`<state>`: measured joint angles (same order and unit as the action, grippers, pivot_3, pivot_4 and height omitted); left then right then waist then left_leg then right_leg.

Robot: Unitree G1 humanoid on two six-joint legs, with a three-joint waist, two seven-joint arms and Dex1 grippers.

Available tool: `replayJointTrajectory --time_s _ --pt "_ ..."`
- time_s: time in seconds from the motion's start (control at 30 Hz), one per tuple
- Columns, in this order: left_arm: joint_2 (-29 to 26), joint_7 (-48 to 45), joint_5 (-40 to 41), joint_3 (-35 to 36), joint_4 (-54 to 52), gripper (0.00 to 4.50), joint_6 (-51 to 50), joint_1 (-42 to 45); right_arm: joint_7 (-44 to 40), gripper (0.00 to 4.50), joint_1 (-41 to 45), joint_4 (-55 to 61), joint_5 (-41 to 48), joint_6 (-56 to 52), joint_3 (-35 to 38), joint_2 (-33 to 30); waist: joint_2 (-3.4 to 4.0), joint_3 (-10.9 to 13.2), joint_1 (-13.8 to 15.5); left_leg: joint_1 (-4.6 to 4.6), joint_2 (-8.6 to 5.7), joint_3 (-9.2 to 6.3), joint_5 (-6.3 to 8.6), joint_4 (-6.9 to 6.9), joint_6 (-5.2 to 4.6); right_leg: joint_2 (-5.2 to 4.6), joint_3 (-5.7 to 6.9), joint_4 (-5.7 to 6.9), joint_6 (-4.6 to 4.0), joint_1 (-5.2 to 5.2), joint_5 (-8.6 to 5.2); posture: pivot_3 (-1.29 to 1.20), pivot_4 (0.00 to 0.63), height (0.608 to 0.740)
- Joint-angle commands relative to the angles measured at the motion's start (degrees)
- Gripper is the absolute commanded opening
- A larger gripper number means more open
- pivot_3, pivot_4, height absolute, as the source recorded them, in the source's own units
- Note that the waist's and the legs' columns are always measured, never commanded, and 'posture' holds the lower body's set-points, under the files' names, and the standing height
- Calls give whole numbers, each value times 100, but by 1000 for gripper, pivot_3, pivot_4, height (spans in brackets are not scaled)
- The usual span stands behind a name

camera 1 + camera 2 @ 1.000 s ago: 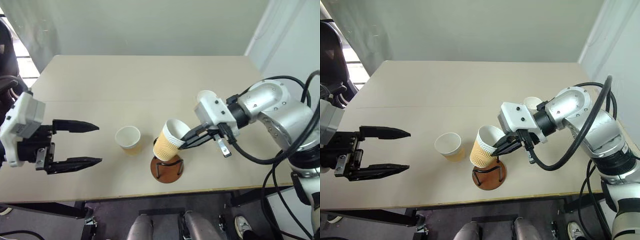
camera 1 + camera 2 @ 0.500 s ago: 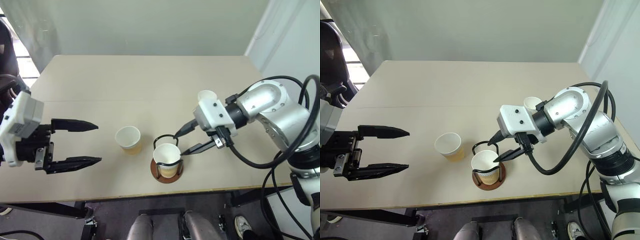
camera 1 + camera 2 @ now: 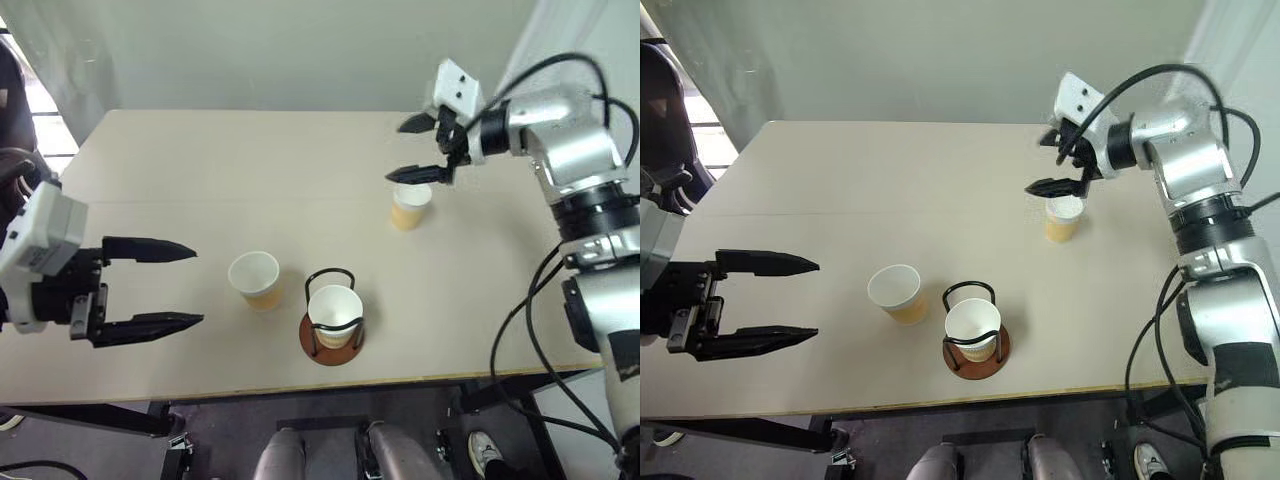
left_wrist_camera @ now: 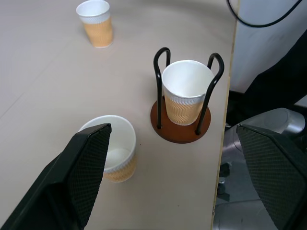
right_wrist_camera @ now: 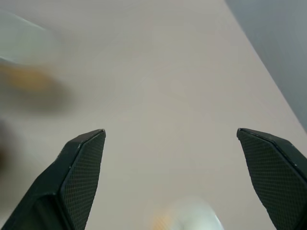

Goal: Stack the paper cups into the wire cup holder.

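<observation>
Since a second ago: one paper cup (image 3: pixel 335 316) released from a tilted grip at the holder's rim and now standing upright inside the wire cup holder (image 3: pixel 333 345); right gripper (image 3: pixel 417 148) gone from the holder up to the far right of the table (image 3: pixel 250 150), jaws gone from clamped to spread wide and empty.

Step in hand, as judged: fetching the far cup (image 3: pixel 410 206), which stands upright just below the right gripper's fingertips. Advice: lower with the jaws straddling the rim, close gently on the ribbed wall so the paper does not crush, lift straight, then bring it over the holder upright and centred between the wire loops, so that it nests into the seated cup rather than catching a wire.

Containers:
- Wire cup holder: near the front table edge, centre; holds one cup, mouth up, white inside, nothing in it.
- Near cup (image 3: pixel 255 279): upright on the table just left of the holder, apart from it; empty.
- Far cup: upright, well apart from the holder; contents not discernible.

Left gripper (image 3: pixel 150 285): at the left, above the table's near edge, jaws wide apart, holding nothing.
</observation>
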<state>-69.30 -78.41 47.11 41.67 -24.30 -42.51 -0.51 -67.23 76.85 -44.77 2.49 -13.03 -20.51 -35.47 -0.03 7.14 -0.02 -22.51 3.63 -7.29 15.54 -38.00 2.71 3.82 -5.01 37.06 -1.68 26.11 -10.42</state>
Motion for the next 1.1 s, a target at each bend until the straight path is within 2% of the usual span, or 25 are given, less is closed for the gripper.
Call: replayJointTrajectory --time_s 0.03,0.1,0.2,0.5,0.63,0.93,0.97,1.1 --pt "-26 18 47 223 -123 4500 -43 -7 390 4463 324 -1316 -701 893 -188 309 8 5 -2 -6 0 0 9 1 -16 2 2 0 0 7 2 0 150 740" --pt "-13 32 74 352 -209 4500 -133 -73 499 4463 407 -1817 -972 1146 -241 460 16 9 -3 -29 6 0 14 5 -24 3 11 8 46 29 30 0 150 740" --pt "22 48 89 541 -319 4500 -254 -192 702 4463 480 -2325 -1277 1392 -226 607 22 13 -4 -69 15 0 14 9 -25 8 22 5 47 63 30 0 150 740" --pt "140 86 130 967 -569 4500 -491 -475 664 4463 424 -2787 -1857 1689 -234 754 23 14 -16 -72 17 5 21 -7 -8 7 24 -15 48 52 31 0 150 740" --pt "171 132 158 1012 -635 4500 -524 -515 626 3569 398 -2797 -1991 1756 -193 801 23 14 -8 -58 17 2 21 -11 -8 7 24 -8 53 40 37 0 150 740" --pt "203 185 200 1041 -686 4500 -540 -553 618 248 317 -2835 -2166 1802 -162 846 23 14 -15 -42 18 2 17 -14 -14 7 24 -6 47 32 55 0 150 740" --pt "209 186 199 1048 -690 4500 -541 -560 609 31 302 -2832 -2176 1805 -161 855 23 14 -15 -43 18 2 18 -14 -14 7 24 -6 47 32 55 0 150 740" --pt "218 175 192 1074 -706 4500 -539 -587 680 31 272 -2841 -2254 1839 -173 881 23 14 -17 -43 18 2 18 -14 -14 7 24 -7 48 32 55 0 150 740"
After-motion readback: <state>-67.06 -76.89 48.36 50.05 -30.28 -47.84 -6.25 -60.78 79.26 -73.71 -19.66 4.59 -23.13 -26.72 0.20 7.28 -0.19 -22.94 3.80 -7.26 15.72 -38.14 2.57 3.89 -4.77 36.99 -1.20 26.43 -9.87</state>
